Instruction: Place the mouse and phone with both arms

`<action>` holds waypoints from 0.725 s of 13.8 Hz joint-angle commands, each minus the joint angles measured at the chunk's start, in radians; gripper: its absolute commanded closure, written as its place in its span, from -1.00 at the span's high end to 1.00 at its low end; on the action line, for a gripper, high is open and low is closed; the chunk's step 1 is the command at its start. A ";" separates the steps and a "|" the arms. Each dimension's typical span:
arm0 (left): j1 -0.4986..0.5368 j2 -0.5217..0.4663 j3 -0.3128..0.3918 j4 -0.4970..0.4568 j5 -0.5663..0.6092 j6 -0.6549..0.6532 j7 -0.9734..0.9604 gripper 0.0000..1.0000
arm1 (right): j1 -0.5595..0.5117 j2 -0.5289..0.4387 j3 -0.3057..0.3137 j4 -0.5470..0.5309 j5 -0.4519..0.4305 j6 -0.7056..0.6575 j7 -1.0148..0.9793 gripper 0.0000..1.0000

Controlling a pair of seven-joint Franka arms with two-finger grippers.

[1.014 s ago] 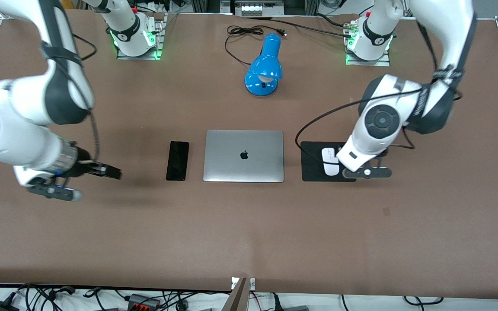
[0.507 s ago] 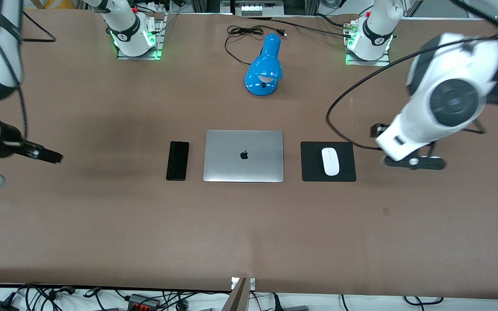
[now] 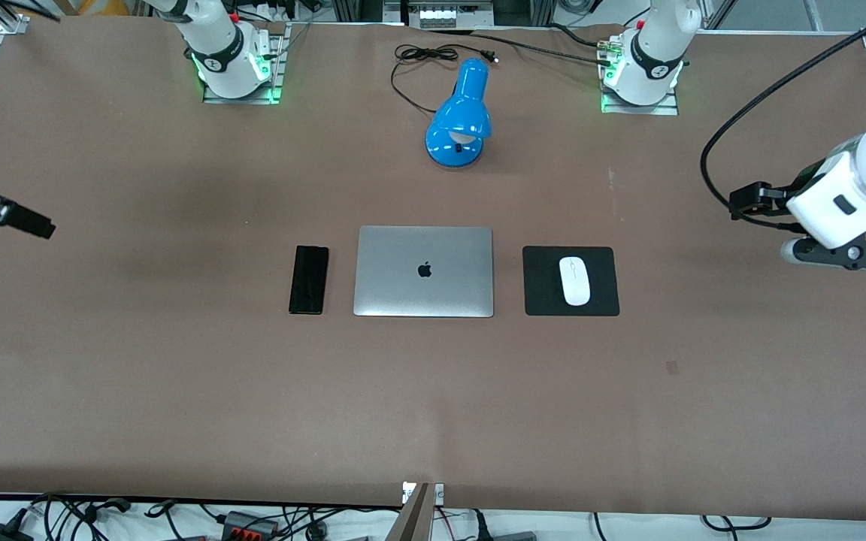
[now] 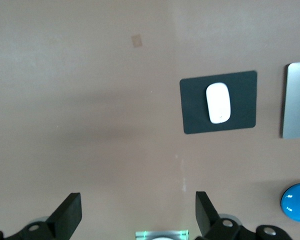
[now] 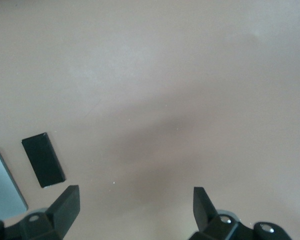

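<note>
The white mouse (image 3: 574,281) lies on a matte black square pad (image 3: 542,294) beside the closed silver laptop (image 3: 424,271), toward the left arm's end. The slim black phone (image 3: 308,279) lies flat on the table beside the laptop, toward the right arm's end. My left gripper (image 3: 750,201) is up over bare table toward the left arm's end, away from the pad. In the left wrist view it (image 4: 136,215) is open and empty, with the mouse (image 4: 218,102) far off. My right gripper (image 3: 31,223) is at the table's right-arm edge. In the right wrist view it (image 5: 135,205) is open and empty, with the phone (image 5: 43,159) far off.
A blue desk lamp (image 3: 461,116) lies with its black cord (image 3: 410,71) between the two arm bases, farther from the front camera than the laptop. The laptop's edge (image 4: 296,100) and the lamp (image 4: 296,201) show in the left wrist view.
Both arms have drawn back and up, each toward its own end of the table. The left gripper has left the mouse on the pad. The phone and mouse have not moved.
</note>
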 commanded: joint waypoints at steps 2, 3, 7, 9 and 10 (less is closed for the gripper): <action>0.048 -0.254 -0.008 -0.371 -0.112 0.267 0.020 1.00 | -0.140 -0.195 0.121 -0.255 0.004 0.097 -0.089 1.00; 0.073 -0.273 -0.010 -0.387 -0.164 0.284 0.026 1.00 | -0.159 -0.207 0.123 -0.261 0.003 0.089 -0.118 1.00; 0.079 -0.236 0.001 -0.350 -0.150 0.281 -0.009 1.00 | -0.213 -0.200 0.152 -0.255 0.027 0.103 -0.290 1.00; 0.069 -0.212 -0.010 -0.333 -0.067 0.286 -0.046 1.00 | -0.207 -0.194 0.153 -0.254 0.031 0.114 -0.287 1.00; 0.061 -0.213 -0.013 -0.307 -0.036 0.265 -0.055 1.00 | -0.207 -0.183 0.153 -0.248 0.031 0.138 -0.287 1.00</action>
